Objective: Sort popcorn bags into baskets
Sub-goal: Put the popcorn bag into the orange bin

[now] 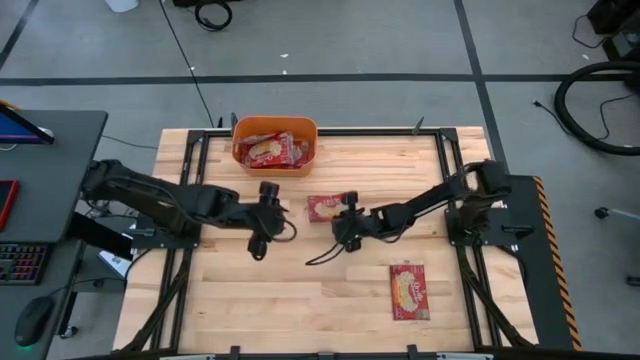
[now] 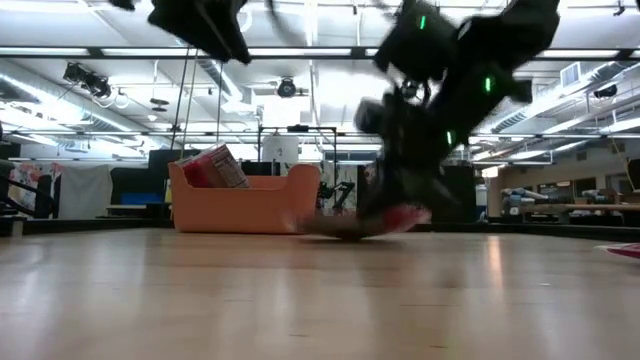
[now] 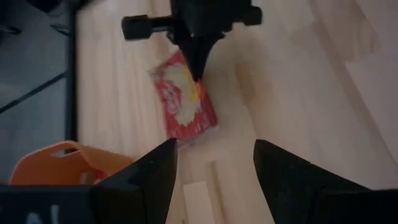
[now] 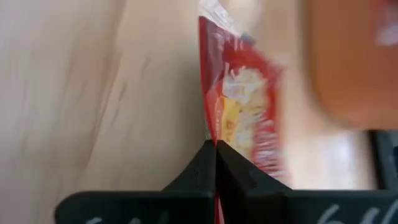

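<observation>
A red popcorn bag (image 1: 325, 207) lies near the table's middle, and my right gripper (image 1: 340, 213) is shut on its right end. My left gripper (image 1: 278, 215) hovers open just left of that bag, above the table, with nothing between its fingers (image 3: 152, 174). The orange basket (image 1: 274, 127) stands at the far edge. It holds red popcorn bags (image 1: 268, 150), one leaning up against its wall (image 2: 215, 167). One more popcorn bag (image 1: 408, 291) lies flat on the table near the front right. My right gripper pinches the bag's near end (image 4: 210, 134) between its two shut fingers, at an edge. The fingers slant down from the table's right side and lie along the bag's length. The held end looks slightly raised (image 2: 408, 213); the far end rests on the table (image 2: 335, 228).
Black frame rails (image 1: 195, 160) run along the table's left and right sides. Bare wood lies between the basket and the held bag. A desk with a keyboard (image 1: 20, 262) stands left of the table.
</observation>
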`<state>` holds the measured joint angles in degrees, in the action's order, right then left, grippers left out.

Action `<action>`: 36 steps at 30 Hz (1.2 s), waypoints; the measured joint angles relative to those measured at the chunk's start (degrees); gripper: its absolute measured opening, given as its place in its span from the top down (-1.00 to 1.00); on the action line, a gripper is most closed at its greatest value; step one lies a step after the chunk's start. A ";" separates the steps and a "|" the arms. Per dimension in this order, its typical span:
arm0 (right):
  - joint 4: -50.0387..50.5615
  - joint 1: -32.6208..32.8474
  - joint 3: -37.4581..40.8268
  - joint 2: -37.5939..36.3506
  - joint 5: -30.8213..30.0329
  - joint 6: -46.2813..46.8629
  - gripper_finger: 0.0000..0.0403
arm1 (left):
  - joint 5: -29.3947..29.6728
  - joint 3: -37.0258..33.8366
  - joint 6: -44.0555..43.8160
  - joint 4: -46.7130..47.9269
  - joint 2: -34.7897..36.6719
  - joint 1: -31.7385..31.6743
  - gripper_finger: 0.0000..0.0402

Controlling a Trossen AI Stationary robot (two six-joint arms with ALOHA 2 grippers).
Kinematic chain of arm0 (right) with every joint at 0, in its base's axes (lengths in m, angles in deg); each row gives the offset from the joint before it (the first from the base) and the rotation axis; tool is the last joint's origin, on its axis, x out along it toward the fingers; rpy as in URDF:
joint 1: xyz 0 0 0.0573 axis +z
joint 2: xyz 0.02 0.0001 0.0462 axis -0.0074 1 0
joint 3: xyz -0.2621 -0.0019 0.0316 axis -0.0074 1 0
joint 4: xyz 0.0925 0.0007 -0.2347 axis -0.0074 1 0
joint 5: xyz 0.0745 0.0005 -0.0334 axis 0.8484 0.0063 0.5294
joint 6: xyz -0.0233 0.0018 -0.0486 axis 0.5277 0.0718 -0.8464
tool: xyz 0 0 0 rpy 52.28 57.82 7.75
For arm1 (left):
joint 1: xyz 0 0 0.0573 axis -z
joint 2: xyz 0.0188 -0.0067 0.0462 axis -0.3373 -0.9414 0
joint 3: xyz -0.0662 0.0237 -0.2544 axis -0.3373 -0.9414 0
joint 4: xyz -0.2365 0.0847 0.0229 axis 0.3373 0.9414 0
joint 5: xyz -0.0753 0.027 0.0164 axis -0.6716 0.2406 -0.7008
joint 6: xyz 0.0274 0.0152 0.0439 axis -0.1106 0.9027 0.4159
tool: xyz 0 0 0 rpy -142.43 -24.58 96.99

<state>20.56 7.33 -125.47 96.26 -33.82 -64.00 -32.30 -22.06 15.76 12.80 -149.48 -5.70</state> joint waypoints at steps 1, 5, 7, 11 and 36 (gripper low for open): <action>0.16 0.00 -0.22 -1.76 -0.13 -0.23 0.97 | 0.00 0.00 -0.65 -0.07 0.78 -0.36 -0.07; 1.92 -0.71 -0.30 -7.61 -0.28 -0.97 0.98 | -0.03 -0.06 -3.08 0.00 3.09 -1.40 -0.07; 1.78 -1.09 -0.30 -10.53 -0.44 -2.44 0.98 | -0.10 -0.12 -4.06 0.78 3.81 -1.43 -0.07; 1.43 -2.12 -0.36 -15.61 -0.46 -4.42 0.99 | 1.42 -0.15 -4.81 1.39 4.55 -1.30 -0.07; -14.95 -20.18 -20.75 -1.98 15.16 -25.03 0.99 | 5.57 -0.09 -7.76 -12.38 6.50 -1.32 -0.07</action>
<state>5.61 -12.86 -146.23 94.28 -18.67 -89.03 -26.73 -22.15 8.01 0.43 -142.99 -7.02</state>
